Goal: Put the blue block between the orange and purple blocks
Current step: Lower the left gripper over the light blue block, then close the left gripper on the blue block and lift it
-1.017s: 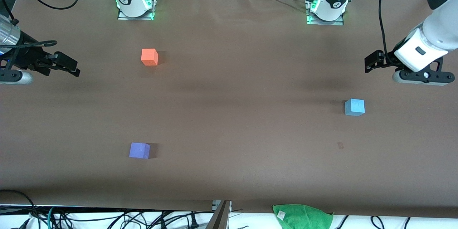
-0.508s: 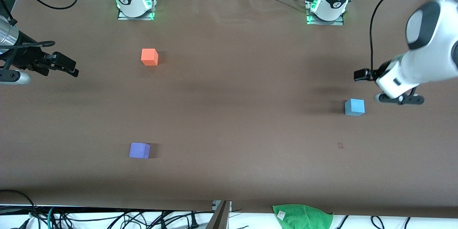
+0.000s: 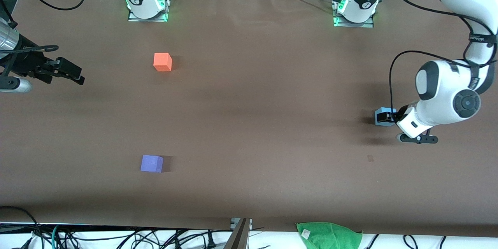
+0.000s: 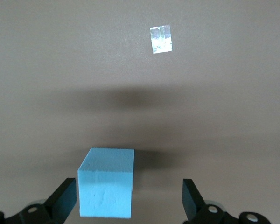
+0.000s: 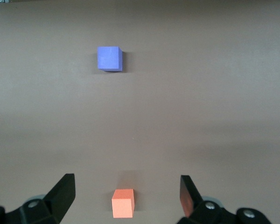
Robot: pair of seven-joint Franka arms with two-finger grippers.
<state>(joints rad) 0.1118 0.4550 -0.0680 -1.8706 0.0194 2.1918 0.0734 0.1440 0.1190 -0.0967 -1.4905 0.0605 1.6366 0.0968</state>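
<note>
So, from the front camera, the left gripper (image 3: 389, 118) is coming down above the blue block (image 3: 379, 117), which sits on the table (image 3: 249, 124) toward the left arm's end, well apart from the other two cubes. The orange block (image 3: 162, 62) and purple block (image 3: 151, 163) are both toward the right arm's end, orange farther from the camera and purple nearer, with bare cloth between them. The right gripper (image 3: 66, 71) hangs out at that end of the table; that arm looks like it's just waiting. There's also a green rag (image 3: 328, 234) at the near table edge, not in anyone's way. Switching to the left wrist cam: the gripper (image 4: 130, 198) is spread wide with the blue block (image 4: 106, 182) below the fingers, but way off-centre, towards one finger (image 4: 65, 199) with a big gap to the other. That's my worry: if it goes down and closes like this, one finger shoves the cube sideways first, so it could twist and end up pinched on a corner. The fingers aren't low enough yet, either. There's a shiny bit of tape (image 4: 160, 39) on the cloth too. The right wrist cam shows its gripper (image 5: 126, 193) wide open with nothing in it, looking at the orange block (image 5: 122, 203) and purple block (image 5: 109, 58). The drop spot is a long carry across the table, so a sloppy grip could let the cube slip on the way.
</note>
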